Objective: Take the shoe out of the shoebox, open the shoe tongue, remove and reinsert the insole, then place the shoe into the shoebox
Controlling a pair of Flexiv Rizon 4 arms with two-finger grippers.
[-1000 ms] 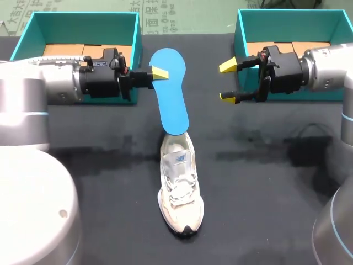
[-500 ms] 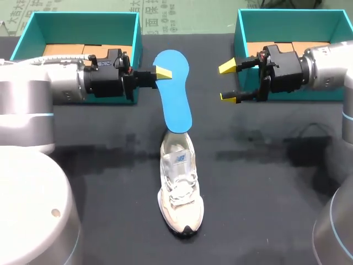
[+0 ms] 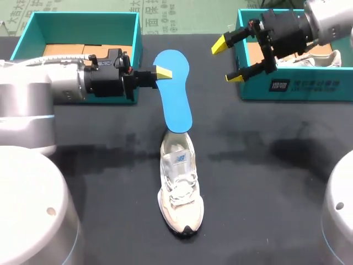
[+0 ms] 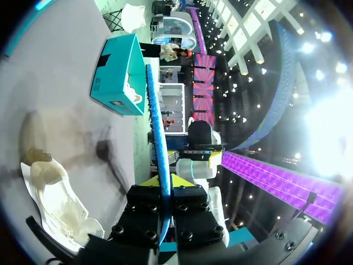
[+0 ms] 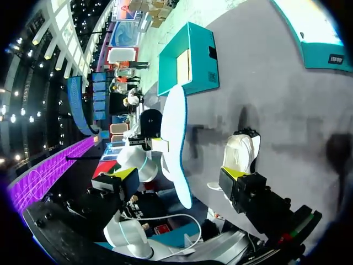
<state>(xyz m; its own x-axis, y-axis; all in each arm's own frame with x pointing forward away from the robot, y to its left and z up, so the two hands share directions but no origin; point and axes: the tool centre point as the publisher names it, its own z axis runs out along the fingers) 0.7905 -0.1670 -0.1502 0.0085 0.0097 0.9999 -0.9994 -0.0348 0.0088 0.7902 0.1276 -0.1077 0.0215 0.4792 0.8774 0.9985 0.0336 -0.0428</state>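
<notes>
Black tabletop (image 3: 265, 182): L fingers (image 3: 161, 72) clamp blue insole (image 3: 175, 94) above cream laced shoe (image 3: 180, 190); R fingers (image 3: 220, 45) spread.

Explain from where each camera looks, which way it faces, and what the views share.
Head view: above and behind, looking down on the table; both arms show, left gripper shut on the blue insole, right gripper open.
Left wrist view: on the left wrist, looking along the insole's edge toward a teal shoebox; own gripper shows.
Right wrist view: on the right wrist, facing the insole's flat side; own gripper shows.
Shared: all three show the insole and white shoe.
</notes>
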